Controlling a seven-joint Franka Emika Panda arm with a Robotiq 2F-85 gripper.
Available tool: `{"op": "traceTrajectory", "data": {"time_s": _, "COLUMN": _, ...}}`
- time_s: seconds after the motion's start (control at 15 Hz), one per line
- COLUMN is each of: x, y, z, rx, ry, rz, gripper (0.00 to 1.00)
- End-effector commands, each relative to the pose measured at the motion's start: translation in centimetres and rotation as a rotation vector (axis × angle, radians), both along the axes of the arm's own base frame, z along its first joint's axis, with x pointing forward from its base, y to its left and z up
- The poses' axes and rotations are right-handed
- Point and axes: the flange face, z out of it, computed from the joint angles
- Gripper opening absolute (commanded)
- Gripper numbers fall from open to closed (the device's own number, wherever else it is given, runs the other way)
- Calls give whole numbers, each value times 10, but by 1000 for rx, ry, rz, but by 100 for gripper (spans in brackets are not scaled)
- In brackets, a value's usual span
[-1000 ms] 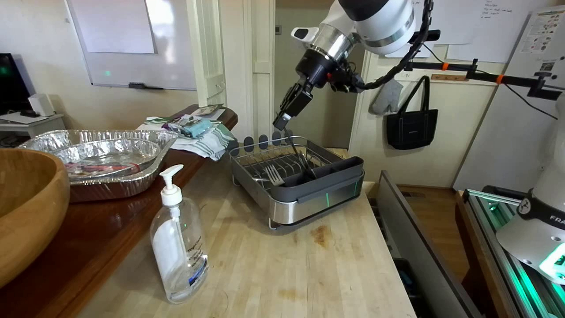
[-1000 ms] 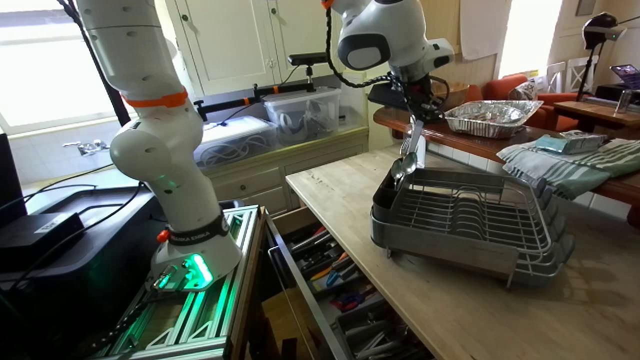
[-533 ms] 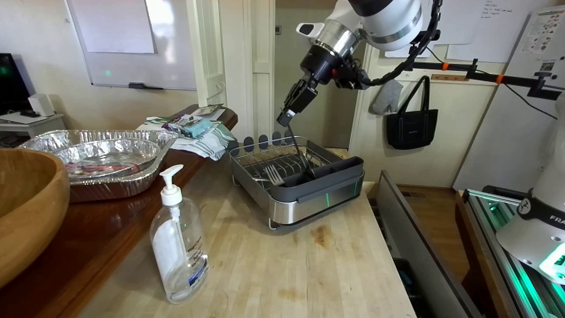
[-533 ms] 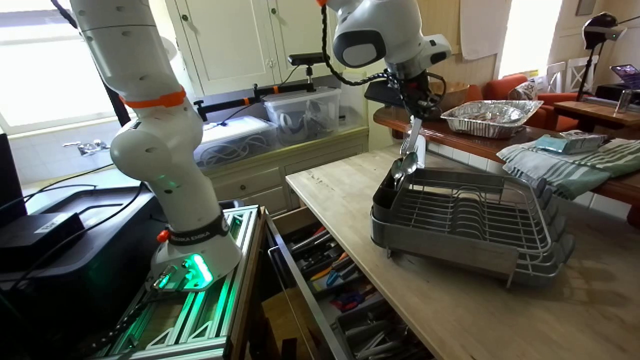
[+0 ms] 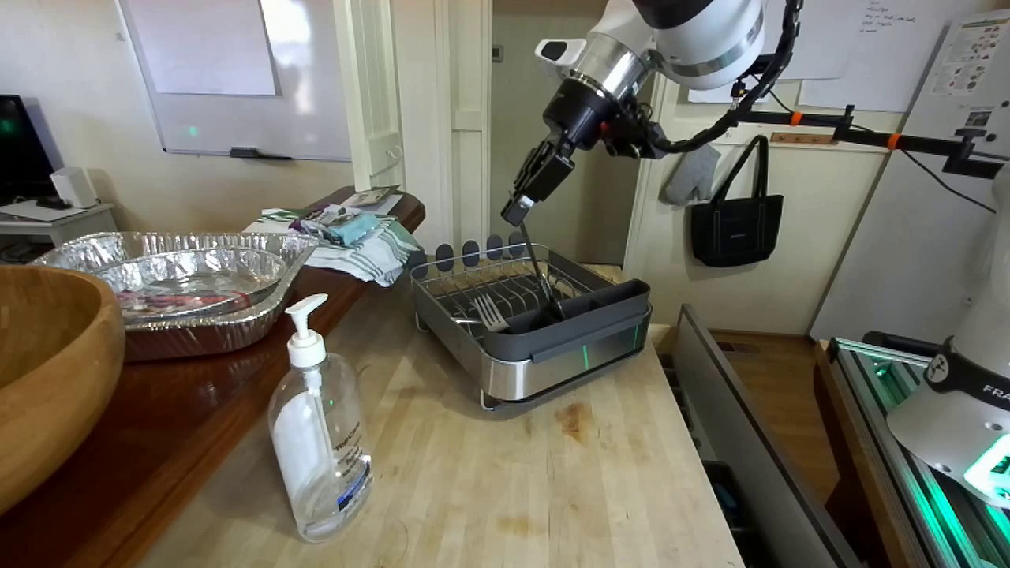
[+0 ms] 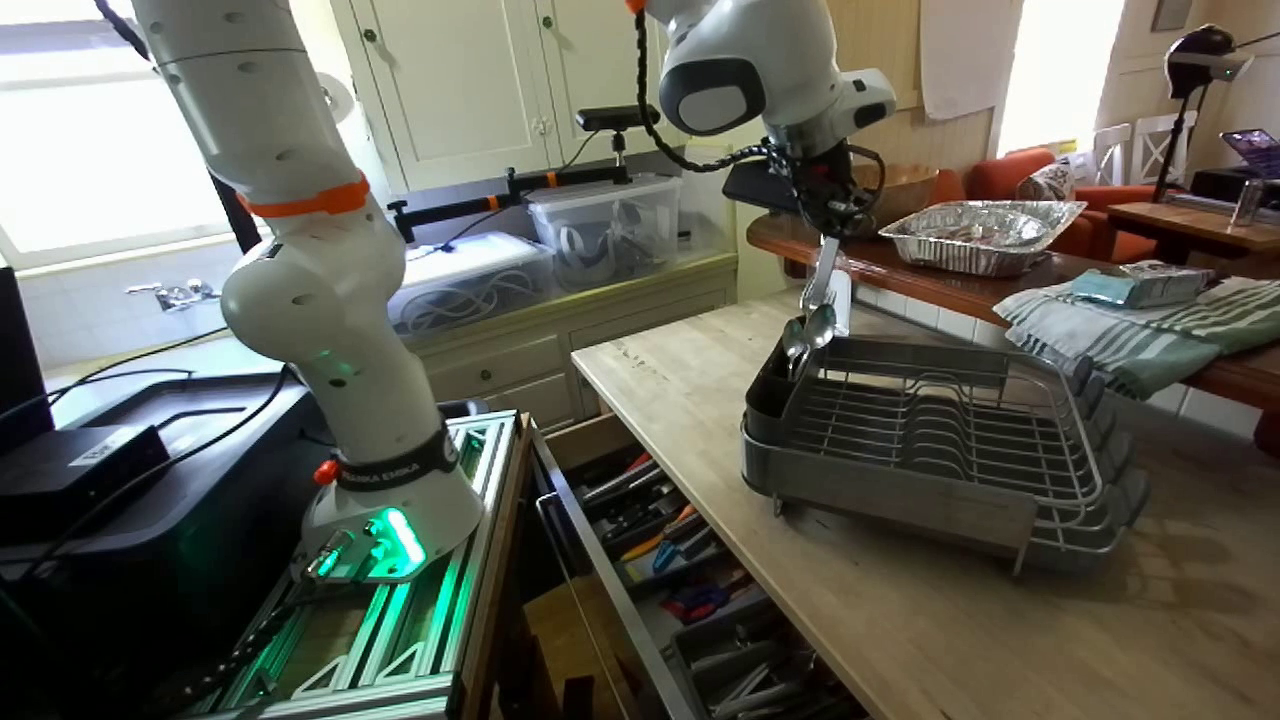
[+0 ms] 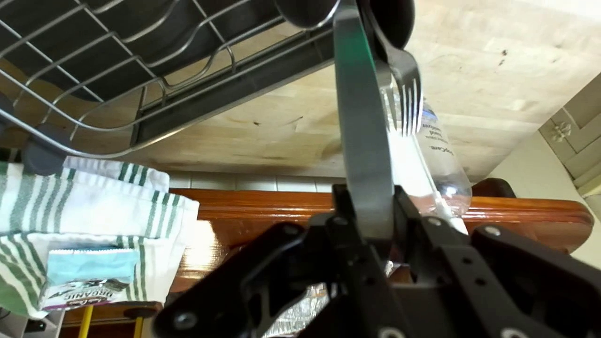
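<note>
Above the counter [image 5: 513, 489], our pincer [image 7: 370, 196] grips a knife [image 7: 359, 117] by its upper end, the lower inside the cutlery holder [image 5: 584, 319]; we read "TopCare" on the bottle [image 5: 322, 450], "ORGANIC" on a packet [image 7: 89, 277].

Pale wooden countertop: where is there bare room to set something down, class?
Free: the countertop between the clear plastic pump bottle, grey metal dish rack and open grey drawer; also the rack's opposite side. Crowded: over the charcoal cutlery caddy, where the black claw grips a flat silver utensil beside a steel fork.

A utensil [image 7: 359, 108] in the claw [image 7: 371, 199] slants above the dish rack [image 6: 890, 502], beside the fork [image 7: 406, 70].
</note>
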Motion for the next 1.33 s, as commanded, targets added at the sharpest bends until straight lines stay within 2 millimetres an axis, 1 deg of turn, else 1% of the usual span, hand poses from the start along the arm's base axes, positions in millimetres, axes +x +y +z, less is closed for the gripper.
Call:
{"op": "traceTrajectory", "data": {"time_s": 0.0, "x": -4, "y": -1, "z": -18, "rx": -27, "ry": 43, "rz": -13, "gripper": 6}}
{"op": "traceTrajectory", "data": {"time_s": 0.13, "x": -4, "y": -4, "z": -25, "rx": -34, "ry": 70, "rz": -13, "gripper": 6}}
{"op": "traceTrajectory", "data": {"time_s": 0.27, "x": -7, "y": -8, "z": -26, "rx": -46, "ry": 81, "rz": -15, "gripper": 6}}
{"op": "traceTrajectory", "data": {"time_s": 0.53, "x": -13, "y": -12, "z": -16, "rx": -66, "ry": 71, "rz": -33, "gripper": 6}}
{"op": "traceTrajectory", "data": {"time_s": 1.07, "x": -21, "y": -8, "z": -16, "rx": -140, "ry": 115, "rz": -38, "gripper": 6}}
{"op": "traceTrajectory", "data": {"time_s": 1.27, "x": -22, "y": -8, "z": -8, "rx": -141, "ry": 106, "rz": -56, "gripper": 6}}
